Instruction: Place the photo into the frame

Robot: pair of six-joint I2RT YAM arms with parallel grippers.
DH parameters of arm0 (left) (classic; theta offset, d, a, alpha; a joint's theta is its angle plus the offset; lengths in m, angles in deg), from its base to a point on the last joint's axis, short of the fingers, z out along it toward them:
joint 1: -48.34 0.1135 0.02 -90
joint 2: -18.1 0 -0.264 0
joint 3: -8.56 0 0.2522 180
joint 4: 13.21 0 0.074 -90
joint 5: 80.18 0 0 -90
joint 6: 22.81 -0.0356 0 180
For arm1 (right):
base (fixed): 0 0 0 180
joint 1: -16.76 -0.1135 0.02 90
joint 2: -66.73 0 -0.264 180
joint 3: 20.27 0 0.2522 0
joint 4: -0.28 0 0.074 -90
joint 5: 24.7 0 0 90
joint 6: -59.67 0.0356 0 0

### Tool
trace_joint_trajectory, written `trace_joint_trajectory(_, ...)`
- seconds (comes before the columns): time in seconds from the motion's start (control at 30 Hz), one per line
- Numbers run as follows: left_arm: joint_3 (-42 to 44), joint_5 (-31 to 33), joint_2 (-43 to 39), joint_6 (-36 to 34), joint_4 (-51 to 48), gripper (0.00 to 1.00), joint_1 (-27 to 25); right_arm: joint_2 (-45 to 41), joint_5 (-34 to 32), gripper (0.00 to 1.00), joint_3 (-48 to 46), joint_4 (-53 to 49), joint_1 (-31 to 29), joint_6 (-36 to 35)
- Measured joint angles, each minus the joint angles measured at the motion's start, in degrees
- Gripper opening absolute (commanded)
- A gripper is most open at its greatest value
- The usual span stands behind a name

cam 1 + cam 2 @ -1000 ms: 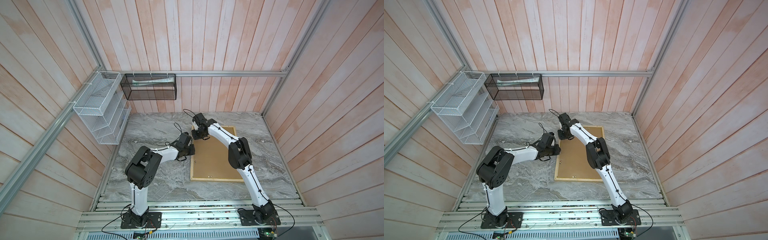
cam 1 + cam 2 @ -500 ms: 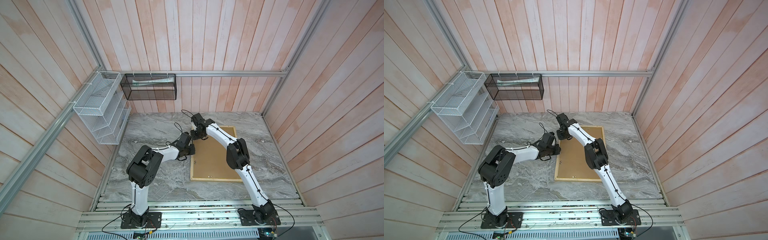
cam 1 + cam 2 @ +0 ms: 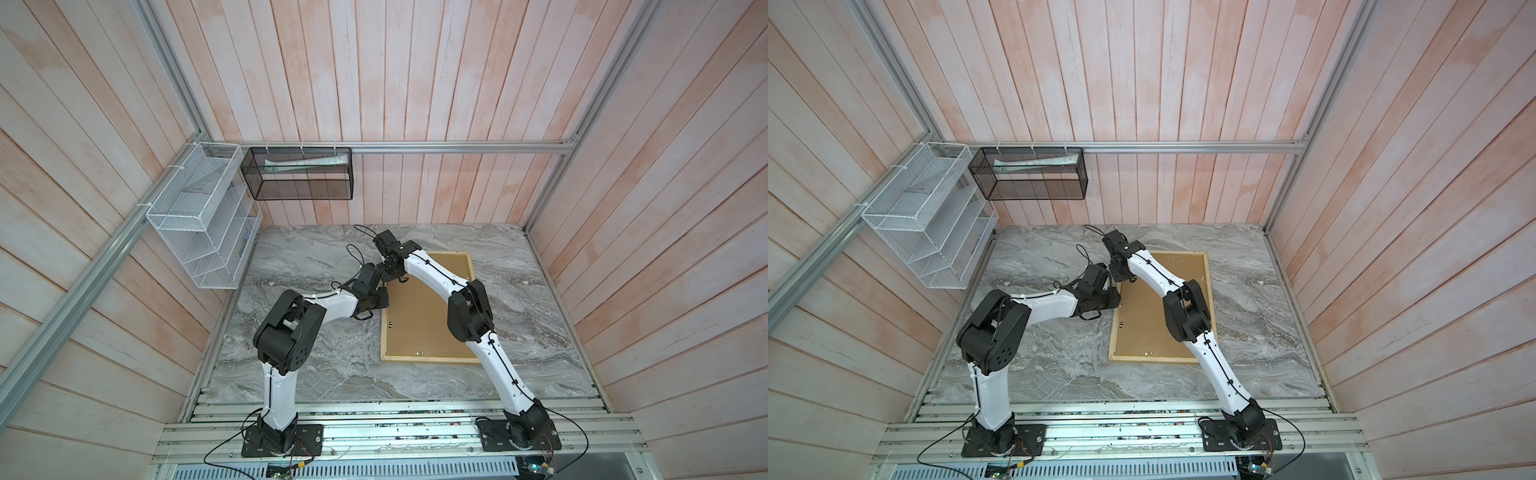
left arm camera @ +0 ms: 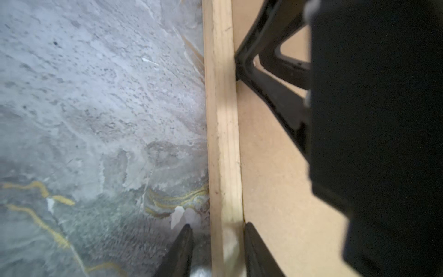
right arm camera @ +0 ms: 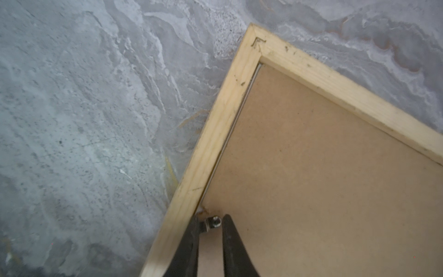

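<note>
You appear to be fastening the backing board (image 5: 311, 167). Right gripper (image 5: 211, 217) is pinching the retaining tab (image 5: 214, 221) at the frame's (image 5: 215, 134) ten o'clock. Left gripper (image 4: 218, 225) is straddling the nine o'clock rail, jaws apart. Next move likely calls for swivelling that tab.

In both top views the white robot arm (image 3: 432, 276) hides the 11 o'clock corner of the pale wooden rectangular frame (image 3: 428, 358). A black finger (image 5: 189, 244) of the right gripper (image 5: 210, 219) partly covers a small silver metal tab (image 5: 213, 221).

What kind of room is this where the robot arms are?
Probably a small robot test booth: left arm and right arm bolted to a metal rail, plank walls around a marbled table, a wire basket hung up.
</note>
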Motion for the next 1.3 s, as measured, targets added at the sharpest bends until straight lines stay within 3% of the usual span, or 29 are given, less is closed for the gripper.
trace_joint_trajectory(0.4,-3.91,-0.33,3.06,-0.22,0.44,0.4,1.33,0.68,2.54,0.19,1.09,-0.94,0.5,-1.29)
trace_joint_trajectory(0.87,-4.94,-2.14,3.76,0.66,-0.02,0.33,1.86,2.08,1.84,0.18,3.72,-3.13,0.33,2.21)
trace_joint_trajectory(1.3,-7.17,-3.45,5.88,-1.29,1.57,0.28,1.9,-3.3,17.07,0.09,-6.93,4.72,4.31,1.03)
